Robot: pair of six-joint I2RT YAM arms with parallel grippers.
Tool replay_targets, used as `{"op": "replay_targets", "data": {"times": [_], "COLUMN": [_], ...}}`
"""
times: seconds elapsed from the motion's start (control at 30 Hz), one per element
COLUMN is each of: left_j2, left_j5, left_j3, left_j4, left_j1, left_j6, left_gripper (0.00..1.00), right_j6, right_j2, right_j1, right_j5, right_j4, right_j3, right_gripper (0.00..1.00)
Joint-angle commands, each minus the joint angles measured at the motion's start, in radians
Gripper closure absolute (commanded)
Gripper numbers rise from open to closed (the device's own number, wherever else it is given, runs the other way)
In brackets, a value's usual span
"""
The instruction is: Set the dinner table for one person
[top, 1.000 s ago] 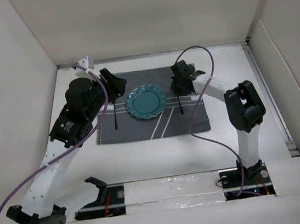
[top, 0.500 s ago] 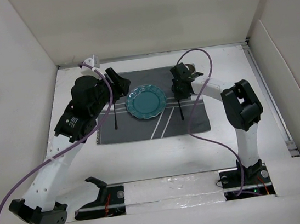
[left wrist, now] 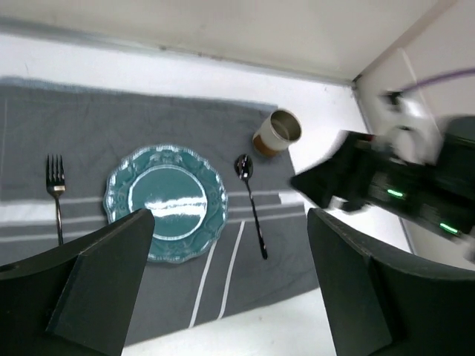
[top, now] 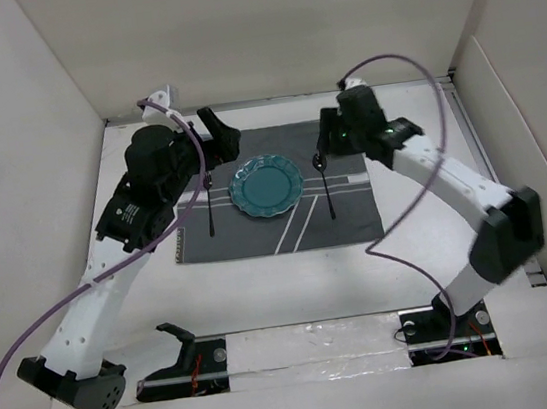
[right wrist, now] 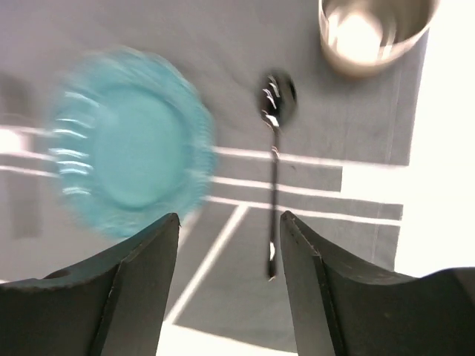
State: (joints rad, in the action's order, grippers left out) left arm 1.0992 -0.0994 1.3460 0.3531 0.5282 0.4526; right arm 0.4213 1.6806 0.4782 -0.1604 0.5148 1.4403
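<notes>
Still high above the table: left gripper (top: 216,136), jaws spread wider, empty. Fork, teal plate (top: 266,185) and spoon (top: 327,192) lying unmoved on the placemat (top: 257,235), mid-far on the white counter (top: 295,287). Risen off the spoon: right gripper (right wrist: 228,245), jaws now parted, empty.

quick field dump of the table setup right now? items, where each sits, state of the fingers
surface: white dinner table, with a dark grey striped placemat on it
plate: teal, middle of the placemat
fork: on the placemat, left of the plate, not touching it
spoon: on the placemat, right of the plate, not touching it
cup: upright, at the placemat's far right corner, beyond the spoon
left fingers: open, nothing held, above the setting
right fingers: open, nothing held, above the spoon
</notes>
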Motion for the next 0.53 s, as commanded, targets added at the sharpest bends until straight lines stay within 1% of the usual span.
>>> {"op": "replay_targets", "data": {"times": [0.0, 0.07, 0.1, 0.13, 0.17, 0.2, 0.23, 0.27, 0.3, 0.4, 0.5], "left_j2": [0.001, 0.005, 0.002, -0.010, -0.021, -0.048, -0.068, -0.088, -0.129, -0.188, -0.187], "left_j5": [-0.049, -0.100, -0.123, -0.146, -0.195, -0.221, -0.262, -0.276, -0.293, -0.329, -0.321], "left_j3": [0.120, 0.191, 0.211, 0.244, 0.257, 0.265, 0.262, 0.251, 0.234, 0.150, 0.116], "left_j4": [-0.026, 0.000, 0.004, 0.006, 0.004, 0.000, -0.017, -0.034, -0.046, -0.092, -0.059], "left_j1": [-0.005, -0.005, -0.005, -0.014, -0.014, -0.014, -0.014, -0.014, -0.014, -0.014, -0.014], "left_j6": [-0.041, -0.048, -0.052, -0.055, -0.066, -0.071, -0.083, -0.087, -0.094, -0.097, -0.069], "left_gripper": [0.16, 0.14, 0.13, 0.13, 0.12, 0.05, 0.01, 0.01, 0.01, 0.01, 0.01], "right_j6": [-0.018, -0.004, 0.007, 0.017, 0.048, 0.060, 0.072, 0.074, 0.074, 0.079, 0.088], "right_j2": [-0.319, -0.460, -0.592, -0.651, -0.698, -0.767, -0.789, -0.803, -0.809, -0.800, -0.773], "right_j1": [0.011, 0.002, -0.030, -0.048, -0.068, -0.102, -0.119, -0.131, -0.142, -0.184, -0.214], "right_j5": [-0.043, -0.080, -0.090, -0.093, -0.097, -0.112, -0.123, -0.129, -0.149, -0.154, -0.124], "right_j4": [-0.085, -0.184, -0.293, -0.332, -0.355, -0.367, -0.368, -0.352, -0.323, -0.241, -0.184], "right_j3": [0.042, -0.012, -0.087, -0.121, -0.144, -0.168, -0.169, -0.179, -0.181, -0.181, -0.166], "right_gripper": [0.38, 0.33, 0.29, 0.19, 0.16, 0.14, 0.09, 0.08, 0.07, 0.09, 0.08]}}
